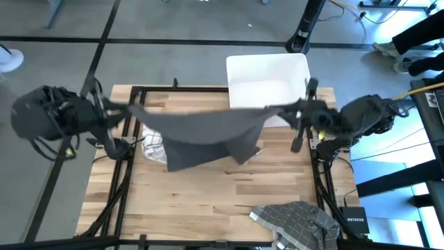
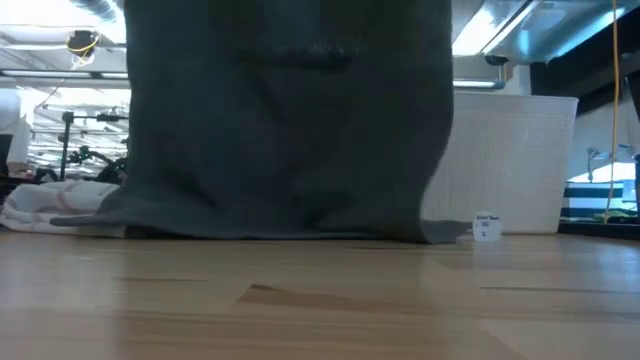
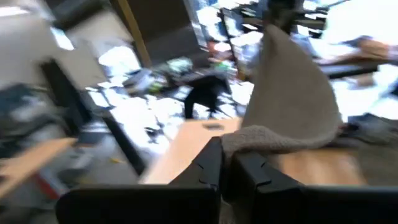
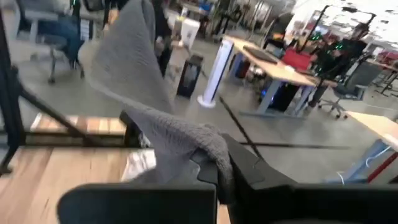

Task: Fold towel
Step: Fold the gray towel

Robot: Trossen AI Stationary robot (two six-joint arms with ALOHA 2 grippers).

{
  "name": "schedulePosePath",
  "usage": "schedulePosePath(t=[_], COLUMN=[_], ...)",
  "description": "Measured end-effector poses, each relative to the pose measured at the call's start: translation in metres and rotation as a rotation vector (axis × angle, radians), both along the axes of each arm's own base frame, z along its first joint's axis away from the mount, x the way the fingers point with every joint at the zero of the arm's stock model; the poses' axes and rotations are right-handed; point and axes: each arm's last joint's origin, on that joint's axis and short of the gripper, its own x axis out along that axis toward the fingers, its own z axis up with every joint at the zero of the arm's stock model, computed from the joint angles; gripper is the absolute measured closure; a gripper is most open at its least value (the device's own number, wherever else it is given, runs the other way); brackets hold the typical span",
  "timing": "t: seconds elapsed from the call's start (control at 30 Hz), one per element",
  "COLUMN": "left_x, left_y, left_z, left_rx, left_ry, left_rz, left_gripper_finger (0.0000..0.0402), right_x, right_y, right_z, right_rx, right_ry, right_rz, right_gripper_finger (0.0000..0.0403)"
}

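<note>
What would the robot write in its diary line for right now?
step: towel lifted | left gripper: shut on grey towel | right gripper: shut on grey towel | towel bottom edge touching table | fold: not yet done

The dark grey towel [image 1: 208, 132] hangs stretched left to right above the far half of the table [image 1: 215, 201], its top edge taut between the left gripper [image 1: 123, 111] and the right gripper [image 1: 291, 111], each pinching one upper corner. The cloth sags in the middle, and its lower edge rests crumpled on the wood.
</note>
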Motion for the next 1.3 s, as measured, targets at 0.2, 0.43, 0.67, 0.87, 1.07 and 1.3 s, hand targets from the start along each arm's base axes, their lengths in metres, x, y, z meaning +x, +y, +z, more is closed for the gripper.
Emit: schedulePosePath(t=[0.2,0.43,0.67,0.87,1.07,1.3], left_x=[0.013,0.027,0.026,0.013,0.000,-0.012], left_y=[-0.042,-0.106,-0.161,-0.168,-0.140,-0.088], left_z=[-0.028,-0.051,-0.035,0.010,0.049,0.069], left_rx=[-0.060,0.007,0.151,0.307,0.370,0.254], left_ry=[0.140,0.245,0.074,-0.120,-0.240,-0.267], left_rz=[-0.168,-0.332,-0.462,-0.377,-0.280,-0.222], left_gripper_finger=[0.0396,0.0396,0.0396,0.0396,0.0396,0.0396], right_x=[0.003,0.002,-0.008,-0.012,-0.021,-0.013], right_y=[0.039,0.095,0.130,0.124,0.096,0.062], right_z=[-0.024,-0.036,-0.012,0.017,0.052,0.063], right_rx=[0.010,0.026,-0.062,-0.179,-0.258,-0.222], right_ry=[0.080,0.062,-0.167,-0.365,-0.459,-0.363], right_rz=[0.138,0.313,0.449,0.302,0.103,-0.164], right_gripper_finger=[0.0393,0.0393,0.0393,0.0393,0.0393,0.0393])
